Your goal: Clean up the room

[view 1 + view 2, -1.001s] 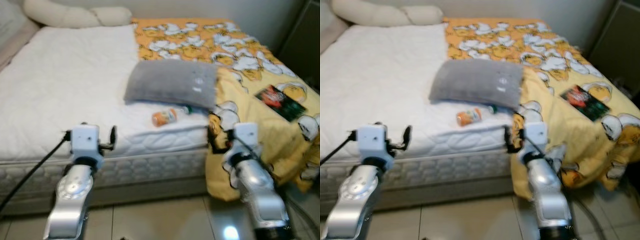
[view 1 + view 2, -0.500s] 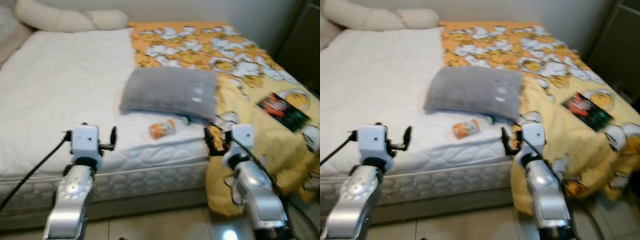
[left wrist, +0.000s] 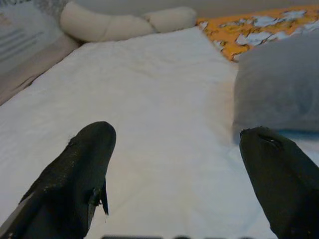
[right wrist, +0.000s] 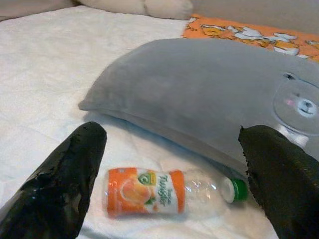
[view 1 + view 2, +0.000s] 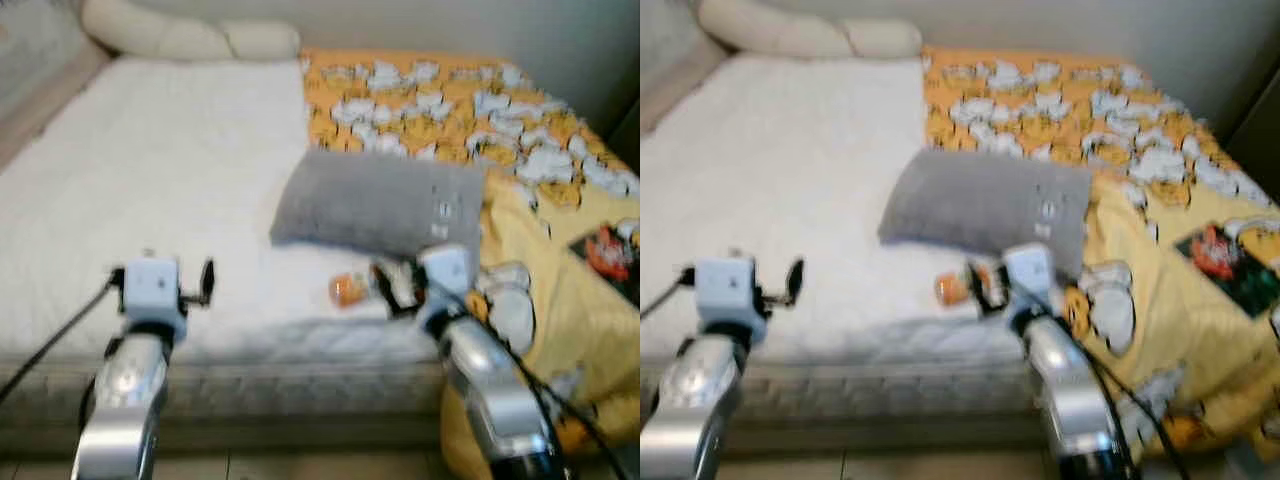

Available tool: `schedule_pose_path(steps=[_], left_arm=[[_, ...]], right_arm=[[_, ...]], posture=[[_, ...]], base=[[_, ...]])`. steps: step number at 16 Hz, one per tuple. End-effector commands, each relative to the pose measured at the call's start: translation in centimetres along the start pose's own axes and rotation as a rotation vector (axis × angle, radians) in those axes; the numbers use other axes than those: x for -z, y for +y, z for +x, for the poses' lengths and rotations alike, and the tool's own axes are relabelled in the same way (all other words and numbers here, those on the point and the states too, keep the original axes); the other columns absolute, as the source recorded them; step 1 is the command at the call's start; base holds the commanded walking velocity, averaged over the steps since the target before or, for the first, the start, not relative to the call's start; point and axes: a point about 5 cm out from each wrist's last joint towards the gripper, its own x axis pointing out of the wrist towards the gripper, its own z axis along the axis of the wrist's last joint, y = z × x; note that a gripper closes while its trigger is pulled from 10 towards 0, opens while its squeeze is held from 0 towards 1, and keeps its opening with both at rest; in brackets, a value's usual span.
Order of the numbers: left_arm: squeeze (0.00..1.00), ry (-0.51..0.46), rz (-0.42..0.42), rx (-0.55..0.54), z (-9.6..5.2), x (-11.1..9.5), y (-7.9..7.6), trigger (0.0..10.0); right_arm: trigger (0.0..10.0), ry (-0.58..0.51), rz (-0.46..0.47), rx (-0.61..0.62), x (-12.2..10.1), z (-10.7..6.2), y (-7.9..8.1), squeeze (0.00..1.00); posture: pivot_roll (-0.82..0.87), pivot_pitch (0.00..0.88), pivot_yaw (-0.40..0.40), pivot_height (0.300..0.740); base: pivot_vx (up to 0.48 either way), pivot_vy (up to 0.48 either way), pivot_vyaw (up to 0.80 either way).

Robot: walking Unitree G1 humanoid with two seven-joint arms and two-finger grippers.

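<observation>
The bed (image 5: 150, 170) fills most of the head views, its white mattress running from the upper left to the quilted front edge low in the frame. A yellow duck-print blanket (image 5: 560, 200) covers the right side and spills over the edge at lower right. A grey pillow (image 5: 385, 205) lies at centre, one corner overlapping the blanket. A dark book (image 5: 1230, 265) rests on the blanket at far right.

The orange juice bottle (image 4: 172, 191) lies on its side on the sheet just in front of the pillow, green cap toward the pillow. The right tool (image 4: 169, 184) is spread wide, the bottle between its fingers but not touched. The left tool (image 3: 177, 174) is also open, over bare mattress at lower left.

Likely risks: the round bottle could roll off toward the nearby front edge if a finger nudges it, and the far finger may snag the pillow's overhanging edge. There is open room leftward over bare sheet; pillow and blanket crowd the right.
</observation>
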Motion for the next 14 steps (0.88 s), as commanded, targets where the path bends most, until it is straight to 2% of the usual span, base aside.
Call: schedule_pose_path(steps=[1,4,5,6,7,9,10,12,13,14], left_arm=[[0.00,-0.001,-0.010,0.053,0.1,-0.2,-1.2,10.0],[0.00,0.015,0.012,0.103,0.0,0.3,-1.7,10.0],[0.00,0.015,0.018,0.103,0.1,0.3,-1.6,10.0],[0.00,0.018,0.021,0.107,0.2,0.3,-1.4,10.0],[0.00,0.015,0.027,0.142,0.2,0.2,-1.3,10.0],[0.00,0.028,0.074,0.292,0.2,0.0,-1.6,10.0],[0.00,0.030,0.077,0.322,0.4,-0.2,-1.4,10.0],[0.00,0.048,0.054,0.398,0.5,-0.5,-1.5,10.0],[0.00,0.070,0.098,0.509,0.5,-0.7,-1.9,10.0],[0.00,0.082,0.111,0.539,0.6,-0.7,-2.0,10.0]], right_arm=[[10.0,0.016,-0.024,0.048,0.3,-0.5,-1.6,0.00],[10.0,0.032,-0.089,0.001,0.5,-0.5,-1.7,0.00],[10.0,0.028,-0.105,-0.053,0.3,-0.4,-1.6,0.00],[10.0,0.028,-0.074,-0.123,0.2,-0.4,-1.4,0.00],[10.0,0.031,-0.119,-0.220,-0.1,-0.3,-1.0,0.00],[10.0,0.094,-0.272,-0.355,-0.2,0.5,-0.9,0.00],[10.0,0.112,-0.344,-0.445,-0.5,1.2,-1.1,0.00],[10.0,0.176,-0.424,-0.481,-0.3,2.1,-1.7,0.00],[10.0,0.257,-0.547,-0.523,-0.1,3.3,-2.3,0.00],[10.0,0.287,-0.592,-0.537,0.0,3.8,-2.5,0.00]], posture=[[-0.04,0.000,-0.025,0.740],[-0.05,0.000,-0.020,0.740],[-0.04,0.000,-0.021,0.740],[-0.05,0.000,-0.019,0.740],[-0.05,0.000,-0.018,0.740],[-0.05,0.000,-0.021,0.740],[-0.04,0.000,-0.024,0.740],[-0.04,0.000,-0.025,0.740],[-0.04,0.000,-0.017,0.740],[-0.04,0.000,-0.013,0.740]], base=[[0.319,0.000,0.00],[0.300,0.000,0.00],[0.285,0.000,0.00],[0.277,0.000,0.00],[0.000,0.000,0.00],[0.000,0.000,0.00],[0.000,0.000,0.00],[0.000,0.000,0.00],[0.000,0.000,0.00],[0.000,0.000,0.00]])
